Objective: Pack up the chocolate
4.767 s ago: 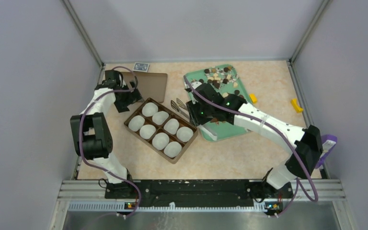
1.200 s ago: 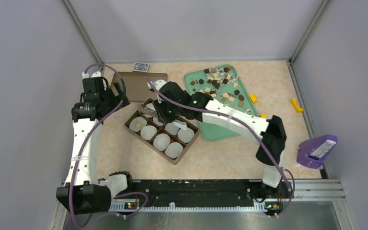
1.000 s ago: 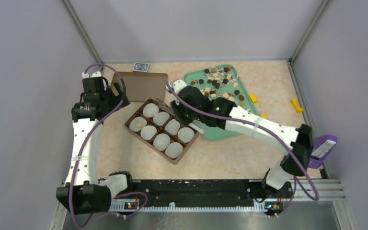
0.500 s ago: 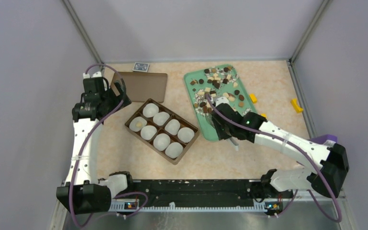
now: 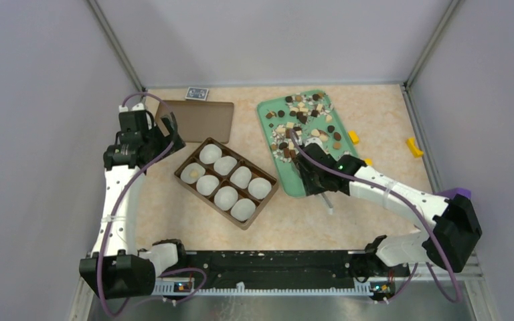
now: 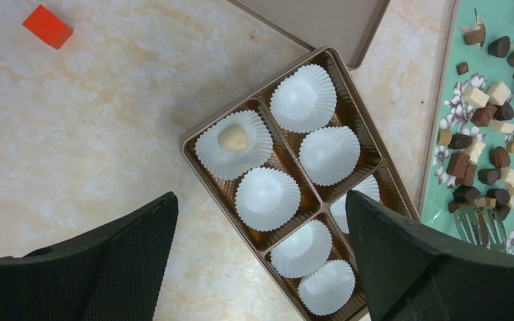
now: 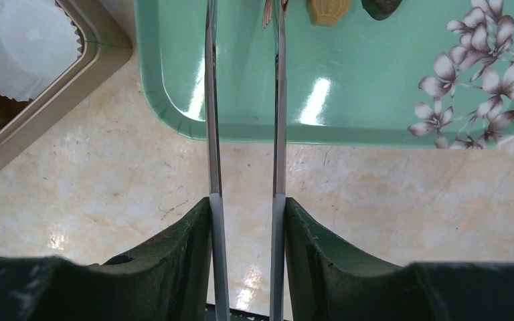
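Chocolate pieces (image 5: 304,114), dark brown, tan and cream, lie scattered on the far half of the green floral tray (image 5: 292,182). One cream piece (image 6: 233,138) sits in a white paper cup at the left corner of the brown eight-cup box (image 5: 209,143). My right gripper (image 5: 312,176) hovers over the tray's near end, shut on metal tongs (image 7: 209,100). The two tong arms stand slightly apart between the fingers and point toward the pile. A tan piece (image 7: 328,8) lies just past the tong tips. My left gripper (image 6: 260,200) hangs open and empty above the box.
The box's brown lid (image 5: 197,122) lies flat behind the box, with a small card deck (image 5: 197,93) beyond it. Three yellow blocks (image 5: 353,137) (image 5: 413,146) lie right of the tray. A red block (image 6: 47,27) sits far left, and a purple holder (image 5: 458,194) stands at the right edge.
My right arm swung the tongs from over the box back to the tray's near end, and the tong arms spread a little. The left arm rose and shifted.
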Motion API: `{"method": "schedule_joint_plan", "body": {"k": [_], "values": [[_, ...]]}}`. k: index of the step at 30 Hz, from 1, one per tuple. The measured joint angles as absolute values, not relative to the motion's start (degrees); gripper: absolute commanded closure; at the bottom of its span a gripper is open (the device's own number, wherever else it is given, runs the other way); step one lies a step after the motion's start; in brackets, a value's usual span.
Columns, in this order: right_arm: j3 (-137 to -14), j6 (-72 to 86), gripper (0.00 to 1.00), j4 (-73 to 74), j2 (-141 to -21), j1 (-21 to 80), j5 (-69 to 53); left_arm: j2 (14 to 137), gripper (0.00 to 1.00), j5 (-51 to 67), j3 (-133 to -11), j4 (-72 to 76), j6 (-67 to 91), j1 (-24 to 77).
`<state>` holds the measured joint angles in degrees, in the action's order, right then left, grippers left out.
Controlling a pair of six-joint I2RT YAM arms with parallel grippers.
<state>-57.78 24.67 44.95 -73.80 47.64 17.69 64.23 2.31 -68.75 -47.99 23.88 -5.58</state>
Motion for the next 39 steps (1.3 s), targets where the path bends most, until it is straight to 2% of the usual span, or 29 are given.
{"method": "schedule_joint_plan", "body": {"k": [14,24,33,39], "values": [[-57.78,24.58,0.56,42.65,-77.19,47.05,17.78,64.25,0.01,3.14,-67.48,-46.52,24.12,-5.58],[-57.93,24.12,0.57,39.62,-80.71,46.96,17.93,64.25,0.01,3.62,-66.19,-46.19,24.12,-5.58],[-58.22,23.73,0.71,38.76,-82.02,46.96,18.37,64.25,0.01,3.64,-65.82,-45.8,24.1,-5.58],[-58.22,23.86,0.92,39.62,-80.73,46.96,19.16,64.25,0.01,3.68,-65.34,-45.41,24.1,-5.58]]}}
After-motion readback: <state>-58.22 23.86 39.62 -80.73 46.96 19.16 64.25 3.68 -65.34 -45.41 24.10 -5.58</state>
